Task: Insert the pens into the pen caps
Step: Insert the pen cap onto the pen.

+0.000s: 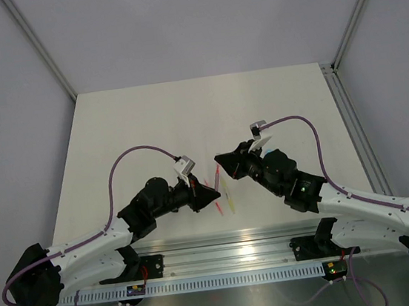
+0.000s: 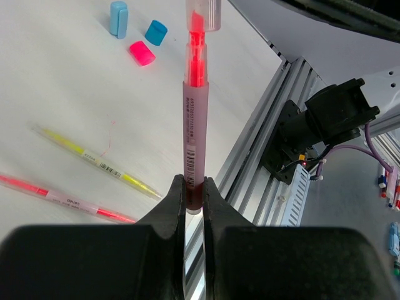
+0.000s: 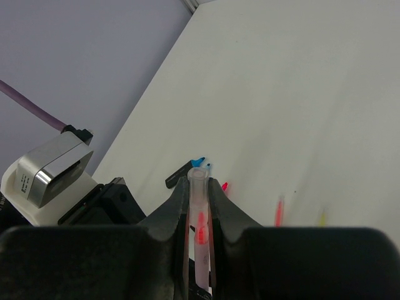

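A thin red-pink pen (image 2: 193,125) is held up off the table between my two grippers. My left gripper (image 2: 194,182) is shut on its rear end. The pen's red tip sits inside a clear pen cap (image 2: 204,14), and my right gripper (image 3: 199,183) is shut on that clear cap (image 3: 198,187). From above, the left gripper (image 1: 214,190) and right gripper (image 1: 219,161) face each other with the pen (image 1: 217,174) between them. Three loose caps lie on the table: light blue (image 2: 119,19), blue (image 2: 155,32) and pink (image 2: 142,53).
A yellow pen (image 2: 100,164) and another red pen (image 2: 62,199) lie on the table under the left gripper. Black markers with blue tips (image 3: 186,173) lie beyond the right gripper. The aluminium rail (image 1: 224,249) runs along the near table edge.
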